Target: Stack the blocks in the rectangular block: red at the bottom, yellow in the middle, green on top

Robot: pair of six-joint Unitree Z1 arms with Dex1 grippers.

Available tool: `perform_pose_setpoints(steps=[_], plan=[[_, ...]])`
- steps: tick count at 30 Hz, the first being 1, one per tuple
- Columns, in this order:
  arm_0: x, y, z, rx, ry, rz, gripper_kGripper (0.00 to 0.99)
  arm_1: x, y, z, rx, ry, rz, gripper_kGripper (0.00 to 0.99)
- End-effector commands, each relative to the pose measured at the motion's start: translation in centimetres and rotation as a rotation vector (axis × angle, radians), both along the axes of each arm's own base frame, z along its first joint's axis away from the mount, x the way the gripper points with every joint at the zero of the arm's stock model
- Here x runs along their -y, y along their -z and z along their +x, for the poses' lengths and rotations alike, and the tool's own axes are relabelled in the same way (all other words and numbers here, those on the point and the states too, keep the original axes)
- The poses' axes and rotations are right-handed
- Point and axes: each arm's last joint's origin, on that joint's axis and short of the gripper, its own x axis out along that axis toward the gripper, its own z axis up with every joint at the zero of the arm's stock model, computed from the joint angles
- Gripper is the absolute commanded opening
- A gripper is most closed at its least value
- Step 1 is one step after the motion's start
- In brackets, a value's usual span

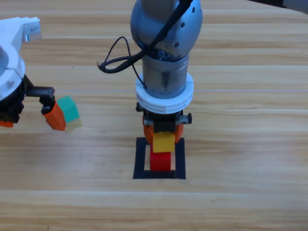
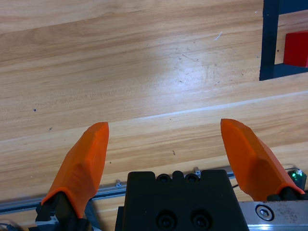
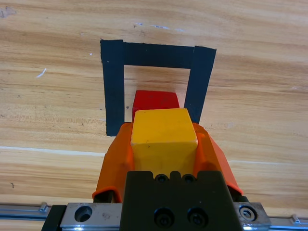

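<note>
The right gripper (image 1: 163, 132) hangs over the middle of the tabletop (image 1: 240, 144), its jaws closed on the sides of the yellow cube (image 1: 163, 142). That cube sits just above the red cube (image 1: 160, 161); whether the two touch cannot be told. The red cube rests inside the black tape square (image 1: 140, 161), with bare wood showing between it and the tape. In the right wrist view the yellow cube (image 3: 163, 139) fills the gap between the jaws, with the red cube (image 3: 155, 100) and the tape square (image 3: 113, 86) beyond it. The left gripper (image 1: 29, 113) waits near the table's left edge, jaws spread wide and holding nothing. The green cube (image 1: 70, 109) lies just beside its orange jaw, well apart from the tape square.
</note>
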Motion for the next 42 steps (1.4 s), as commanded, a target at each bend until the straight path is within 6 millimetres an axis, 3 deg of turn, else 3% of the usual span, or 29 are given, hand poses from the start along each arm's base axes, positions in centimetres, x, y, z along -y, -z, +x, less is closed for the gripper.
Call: perform_pose_setpoints(steps=[1, 17, 18, 19, 20, 21, 24, 27, 29, 35, 38, 42], plan=[[-0.2, 1.5, 0.6, -0.040, -0.011, 0.017, 0.989, -1.5, 3.8, -1.5, -0.057, -0.025, -0.071, 0.000], [-0.1, 1.8, 0.9, -0.042, -0.001, 0.023, 0.989, -1.8, 4.7, -1.7, -0.055, -0.025, -0.088, 0.000], [-0.2, 1.8, 1.0, -0.042, 0.001, 0.024, 0.989, -1.8, 4.8, -1.7, -0.055, -0.026, -0.088, 0.081], [-0.2, 1.9, 1.0, -0.045, -0.001, 0.026, 0.989, -1.9, 4.8, -1.7, -0.056, -0.026, -0.089, 0.264], [-0.3, 1.9, 1.0, -0.043, -0.001, 0.025, 0.989, -1.9, 4.8, -1.7, -0.055, -0.025, -0.088, 0.629], [-0.3, 1.9, 1.0, -0.043, -0.001, 0.025, 0.989, -1.9, 5.0, -1.7, -0.057, -0.026, -0.091, 0.871], [-0.4, 1.9, 1.0, -0.044, -0.003, 0.026, 0.989, -1.9, 4.8, -1.6, -0.052, -0.028, -0.085, 0.983], [-0.4, 2.0, 1.0, -0.046, -0.001, 0.028, 0.988, -1.9, 3.7, -1.6, -0.031, -0.034, -0.065, 0.990], [-0.4, 2.0, 1.0, -0.048, -0.001, 0.029, 0.988, -1.6, 1.3, -1.7, 0.009, -0.041, -0.035, 0.990], [-0.5, 2.0, 1.1, -0.047, -0.001, 0.029, 0.988, 1.4, -9.8, -3.1, 0.186, -0.056, 0.123, 0.990], [-0.6, 2.0, 1.1, -0.048, 0.000, 0.031, 0.988, 3.3, -14.5, -4.1, 0.272, -0.083, 0.187, 0.990], [-0.7, 1.8, 1.2, -0.035, -0.001, 0.031, 0.986, 5.1, -17.8, -4.9, 0.339, -0.159, 0.223, 0.990]])
